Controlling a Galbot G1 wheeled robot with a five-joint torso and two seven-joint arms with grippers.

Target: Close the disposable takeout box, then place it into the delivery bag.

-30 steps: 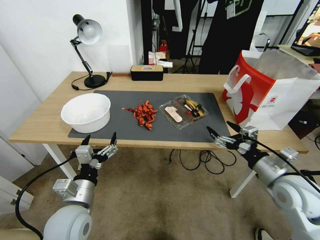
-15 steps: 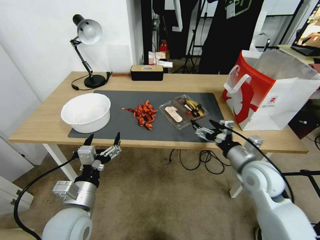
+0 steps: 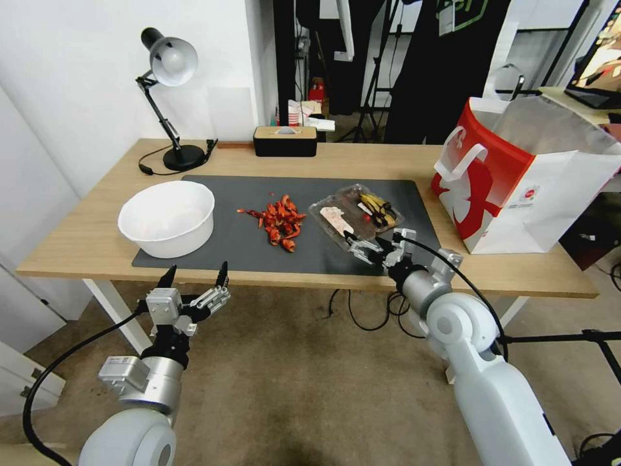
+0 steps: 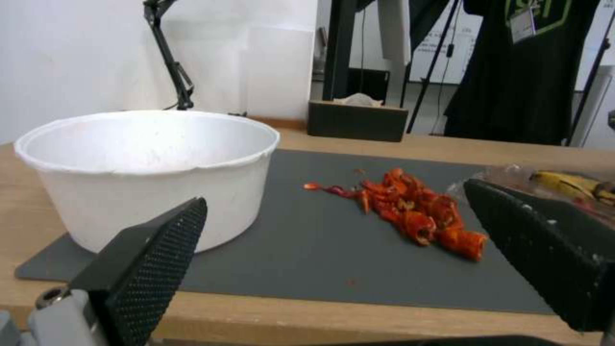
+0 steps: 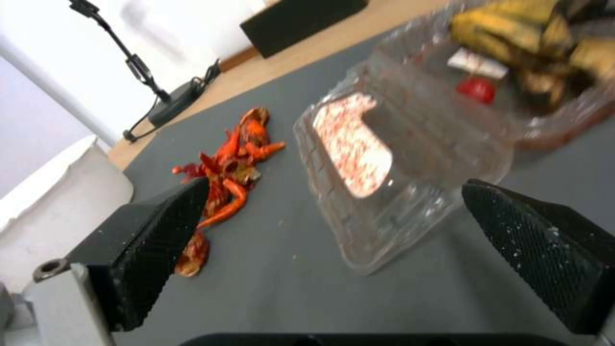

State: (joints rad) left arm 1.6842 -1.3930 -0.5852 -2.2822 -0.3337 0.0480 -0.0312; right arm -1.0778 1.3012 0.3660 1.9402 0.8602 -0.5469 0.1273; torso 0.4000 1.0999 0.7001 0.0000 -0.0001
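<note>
The right pincer (image 3: 363, 241), spread wide, hovered at the near edge of the clear hinged plastic takeout box (image 3: 354, 216), lying open on the bench (image 3: 84, 239); the left pincer (image 3: 193, 275), also spread, hung just in front of the front edge.

Right tool (image 3: 363, 241) covers near edge of the takeout box (image 3: 354, 213) in head view. In right wrist view the box's (image 5: 410, 158) far half is blurred and cut off. Delivery bag (image 3: 517, 188) interior can't be seen past the foil; its right side is cropped.
</note>
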